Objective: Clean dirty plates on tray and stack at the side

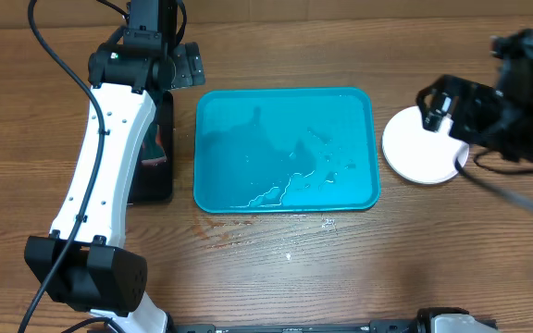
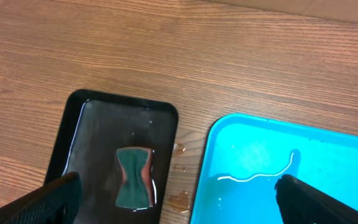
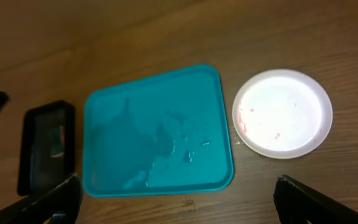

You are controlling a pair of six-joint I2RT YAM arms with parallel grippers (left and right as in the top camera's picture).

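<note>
White plate [image 3: 283, 112] below the wide-open right claw [image 3: 180, 200] looks smeared, so left claw [image 2: 179, 200], also wide, prob needs the sponge [image 2: 134, 177] below it.

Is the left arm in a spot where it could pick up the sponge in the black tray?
Probably yes. The left gripper hangs open above the black tray, and the sponge lies alone there with nothing covering it.
</note>
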